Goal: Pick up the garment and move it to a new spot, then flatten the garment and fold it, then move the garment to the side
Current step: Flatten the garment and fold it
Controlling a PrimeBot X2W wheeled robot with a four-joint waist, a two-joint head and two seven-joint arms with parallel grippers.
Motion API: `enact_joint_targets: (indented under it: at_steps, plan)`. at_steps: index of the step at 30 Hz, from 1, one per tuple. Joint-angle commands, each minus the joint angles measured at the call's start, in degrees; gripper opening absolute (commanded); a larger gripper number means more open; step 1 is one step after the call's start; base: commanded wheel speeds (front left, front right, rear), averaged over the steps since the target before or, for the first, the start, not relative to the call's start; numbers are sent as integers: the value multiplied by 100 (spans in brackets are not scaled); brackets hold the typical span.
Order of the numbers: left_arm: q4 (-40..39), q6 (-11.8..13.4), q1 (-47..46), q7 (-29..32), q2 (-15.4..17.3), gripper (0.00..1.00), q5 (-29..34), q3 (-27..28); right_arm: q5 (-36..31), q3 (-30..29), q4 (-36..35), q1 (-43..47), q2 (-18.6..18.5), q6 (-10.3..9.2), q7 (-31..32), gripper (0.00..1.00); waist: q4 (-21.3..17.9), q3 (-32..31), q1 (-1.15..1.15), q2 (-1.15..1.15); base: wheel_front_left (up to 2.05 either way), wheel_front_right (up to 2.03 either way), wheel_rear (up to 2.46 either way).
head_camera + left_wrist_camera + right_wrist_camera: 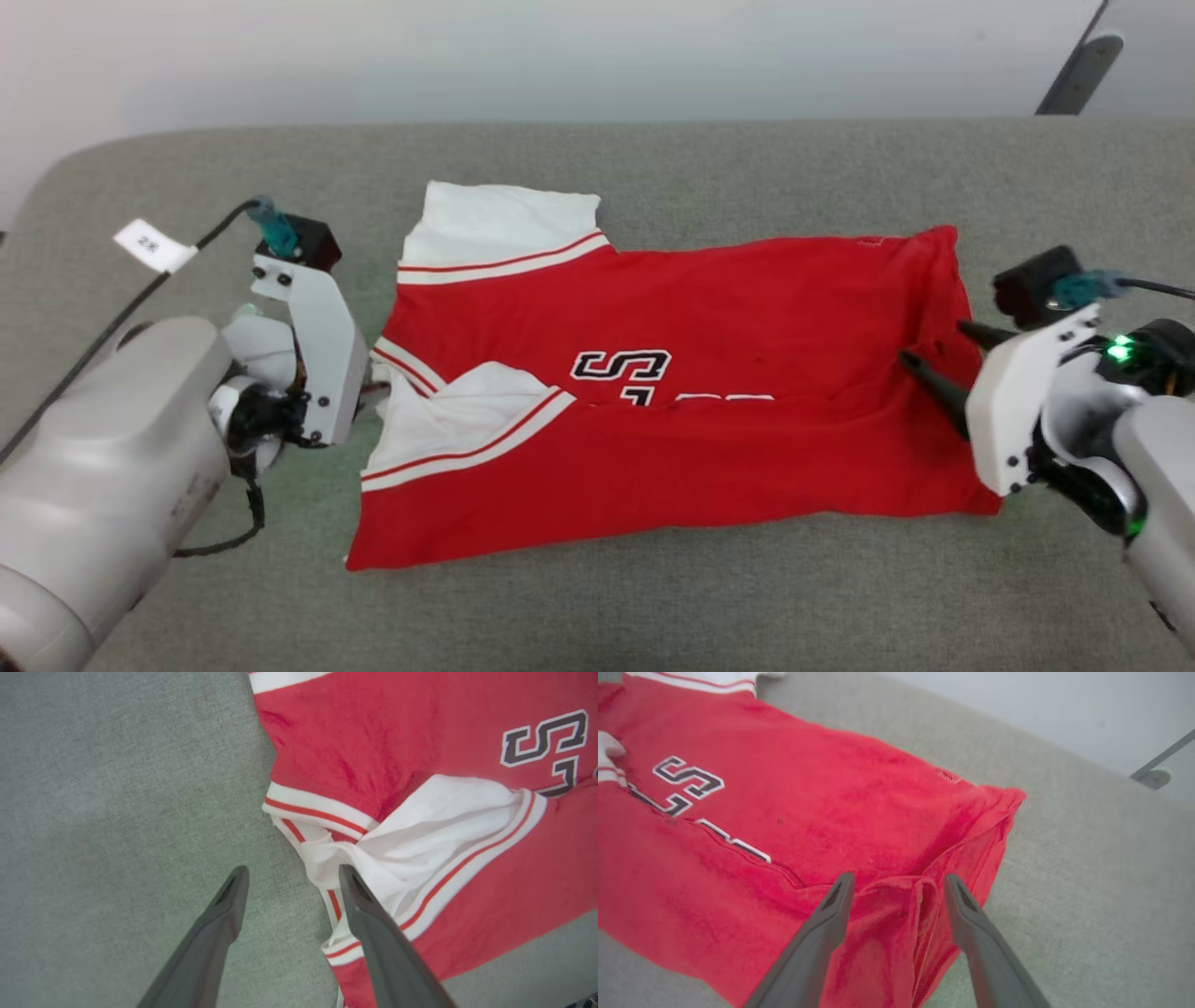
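Two pincers, one jersey.

Head view: jersey [747, 308] lies flat in the middle of the grey fabric worktop [597, 607], sleeve end toward the left edge, hem end toward the right edge. Its near long side is folded up over the body, and the fold line cuts through the black lettering [621, 366]. One white sleeve [495, 229] sticks out toward the far edge; the other [467, 411] lies folded onto the red. Left pincer [372, 397] sits at the jersey's left end, its tips mostly hidden behind its white mount. Right pincer [934, 341] is at the right end, dark fingers over the hem, spread apart. A white tag [154, 245] hangs on the left arm's cable.

Left wrist view: left pincer [294, 870] is released, fingers wide apart, nothing clamped. One finger is above bare worktop [117, 812], the other above the bunched white sleeve [444, 812] with its red stripe trim. Jersey [373, 742] fills the upper right of the view, and part of the lettering [544, 737] is at the right edge.

Right wrist view: right pincer [900, 877] is released too, fingers wide. A rumpled ridge of red hem [920, 905] sits in the gap between them, not pinched. Jersey [808, 788] stretches away to the upper left, with the lettering [689, 777] near the left edge. Worktop [1087, 882] lies bare to the right, with a pale wall [1041, 700] beyond.
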Motion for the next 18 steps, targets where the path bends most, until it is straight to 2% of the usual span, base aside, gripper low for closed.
enact_joint_targets:
  at_steps: [1, 5, 10, 14, 18]
  plan:
    - [-128, 95, 54, 198, 46, 100, -60, -15, -136, -273, -144, 216, -52, -11, -295, 100, 112, -140, 0, 0, 0, 0, 0]
    - [-492, 341, 227, 598, 130, 100, -257, -7, -574, -1127, -357, 569, 61, -11, -932, 100, 122, -259, 0, 0, 0, 0, 0]
    - [-1010, 764, 540, 1064, 340, 100, -494, -20, -1460, -2250, -849, 1106, 464, -11, -1496, 100, 12, -373, 0, 0, 0, 0, 0]
    - [-1250, 1030, 786, 1245, 495, 100, -641, -30, -1931, -2856, -1327, 1440, 800, -10, -1608, 100, -76, -383, 0, 0, 0, 0, 0]
    - [-1465, 1278, 1025, 1313, 650, 100, -739, -22, -2351, -3352, -1983, 1861, 1173, -11, -1447, 100, -199, -334, 0, 0, 0, 0, 0]
